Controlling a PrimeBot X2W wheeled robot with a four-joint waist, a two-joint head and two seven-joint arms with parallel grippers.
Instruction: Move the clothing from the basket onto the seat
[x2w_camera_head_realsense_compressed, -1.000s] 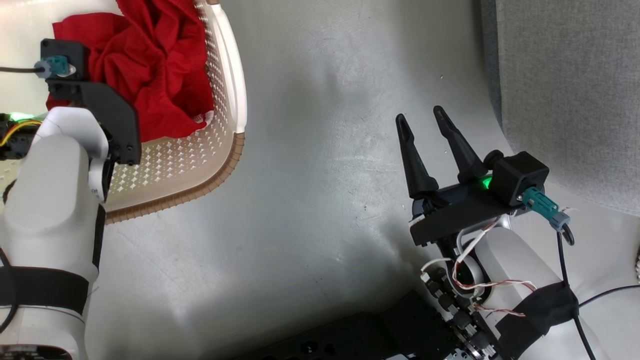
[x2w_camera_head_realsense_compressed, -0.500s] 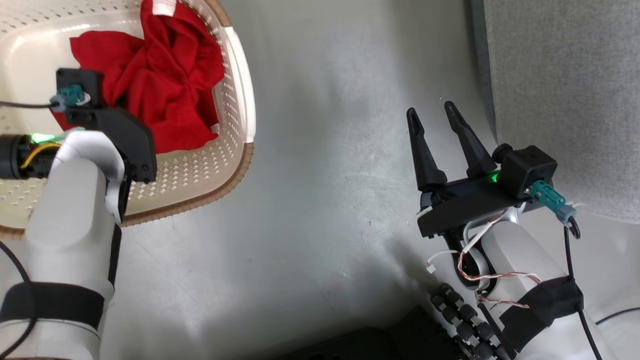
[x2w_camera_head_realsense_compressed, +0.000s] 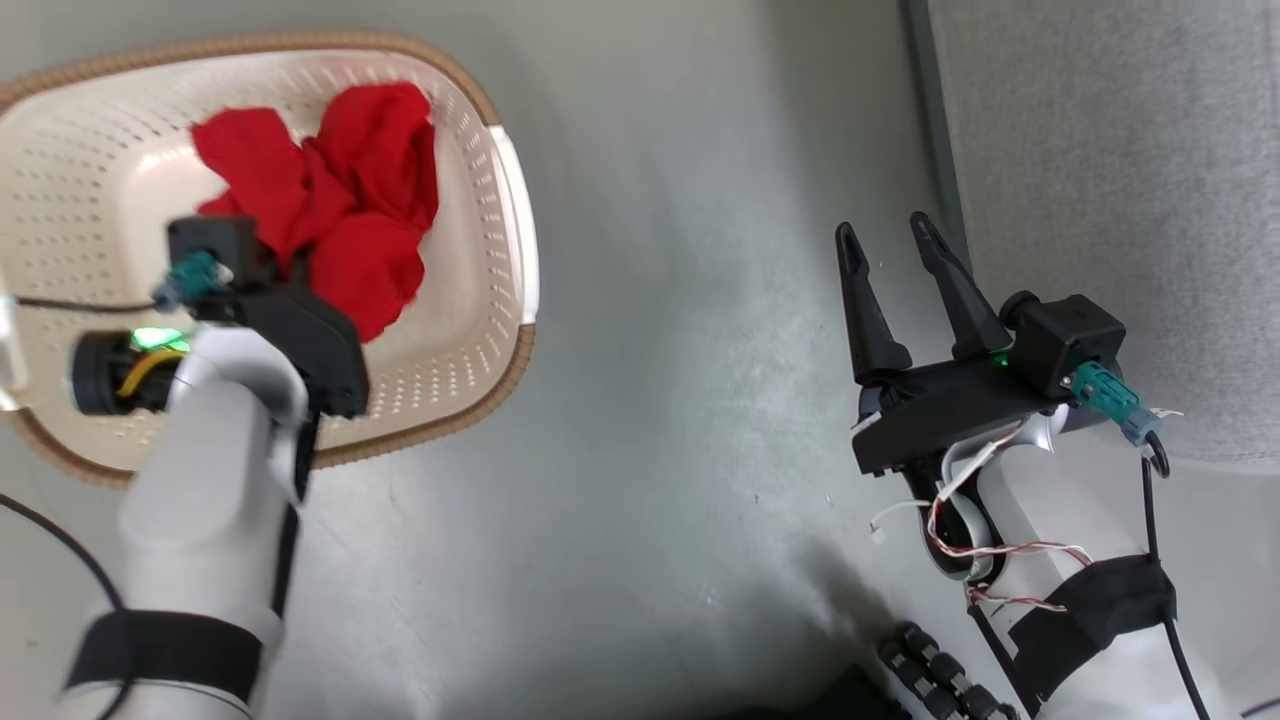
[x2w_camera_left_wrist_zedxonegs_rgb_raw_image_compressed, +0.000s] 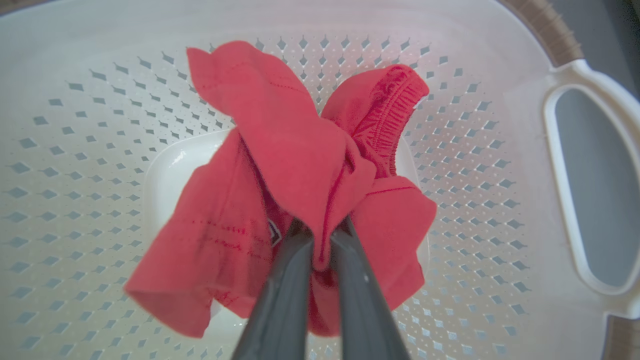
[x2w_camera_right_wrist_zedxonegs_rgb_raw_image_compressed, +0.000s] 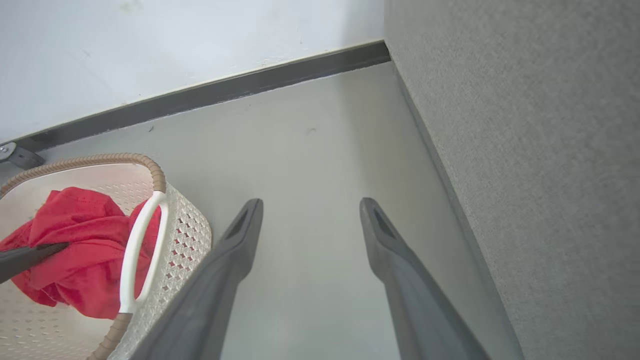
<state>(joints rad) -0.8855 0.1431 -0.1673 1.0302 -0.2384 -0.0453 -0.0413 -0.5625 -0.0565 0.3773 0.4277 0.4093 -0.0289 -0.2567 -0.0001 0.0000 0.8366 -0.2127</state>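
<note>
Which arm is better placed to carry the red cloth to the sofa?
Left. The left fingers are shut on the red clothing in the basket; the right fingers stand open and empty beside the seat.

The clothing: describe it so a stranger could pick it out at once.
On the grey floor, left of the grey seat, sits a cream perforated basket. Within it is the clothing, pinched by the left gripper. Nothing else is bright red.
</note>
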